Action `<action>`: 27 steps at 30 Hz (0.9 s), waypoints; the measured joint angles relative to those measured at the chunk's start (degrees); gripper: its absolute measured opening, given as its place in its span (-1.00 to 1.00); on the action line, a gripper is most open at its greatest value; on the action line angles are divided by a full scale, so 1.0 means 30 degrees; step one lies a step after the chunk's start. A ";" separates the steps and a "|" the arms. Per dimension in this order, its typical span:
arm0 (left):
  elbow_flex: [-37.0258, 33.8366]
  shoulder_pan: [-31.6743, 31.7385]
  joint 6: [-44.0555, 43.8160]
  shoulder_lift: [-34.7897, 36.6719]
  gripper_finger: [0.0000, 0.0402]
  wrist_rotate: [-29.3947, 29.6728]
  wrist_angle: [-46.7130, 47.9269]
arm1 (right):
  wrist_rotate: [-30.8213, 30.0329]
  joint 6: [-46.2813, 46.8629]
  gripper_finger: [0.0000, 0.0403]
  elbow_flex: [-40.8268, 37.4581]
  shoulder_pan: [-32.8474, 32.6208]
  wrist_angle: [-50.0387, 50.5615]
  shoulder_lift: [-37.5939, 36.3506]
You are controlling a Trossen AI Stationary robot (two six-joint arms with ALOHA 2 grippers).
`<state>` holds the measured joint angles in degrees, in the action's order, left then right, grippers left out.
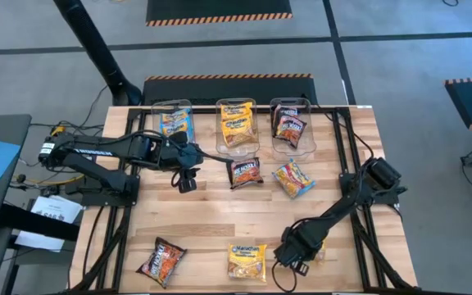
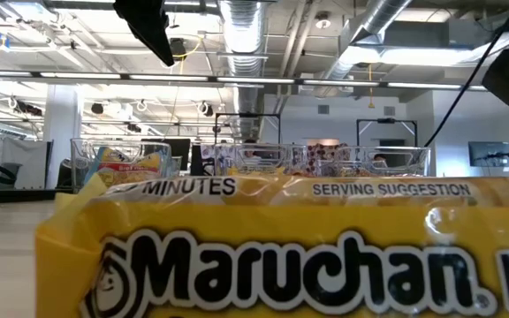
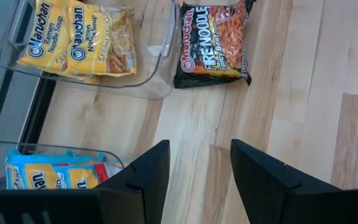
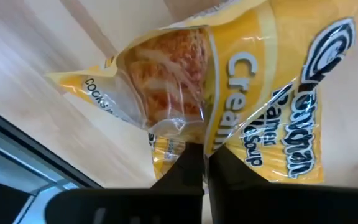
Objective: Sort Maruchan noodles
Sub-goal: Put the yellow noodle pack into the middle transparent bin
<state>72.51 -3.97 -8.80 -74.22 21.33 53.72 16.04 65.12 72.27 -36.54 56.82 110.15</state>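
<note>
High view: 3 clear bins (image 1: pixel 240 147) at the table's far edge each hold noodle packets, sorted by colour. 4 packets lie loose on the wood, so sorting looks partly done. The right gripper (image 1: pixel 295 256), near the front edge, has its jaws pinched on a yellow packet (image 4: pixel 241 106). The left gripper (image 1: pixel 186 182) hovers, jaws spread and empty, beside a black packet (image 1: pixel 246 171).

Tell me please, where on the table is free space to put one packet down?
Bare wood lies between the black-red packet at the front left and the left gripper, and mid-table before the light blue packet. Crowded: the bins at the back, and around the right gripper, pinching a yellow packet.
</note>
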 joint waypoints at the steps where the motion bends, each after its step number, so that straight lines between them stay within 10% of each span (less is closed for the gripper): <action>1: 0.0000 0.0000 0.0000 0.0000 -0.20 -0.0004 0.0004 | -0.0047 -0.0146 -0.93 0.0155 0.0029 0.0055 0.0013; 27: 0.0000 -0.0007 -0.0687 0.2449 -0.20 -0.0547 0.0282 | -1.0527 -0.6743 -0.99 1.0491 0.4393 1.0600 0.0087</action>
<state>72.51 -3.99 -10.86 -66.87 19.69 54.57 -15.54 44.89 103.74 -23.36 88.62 110.41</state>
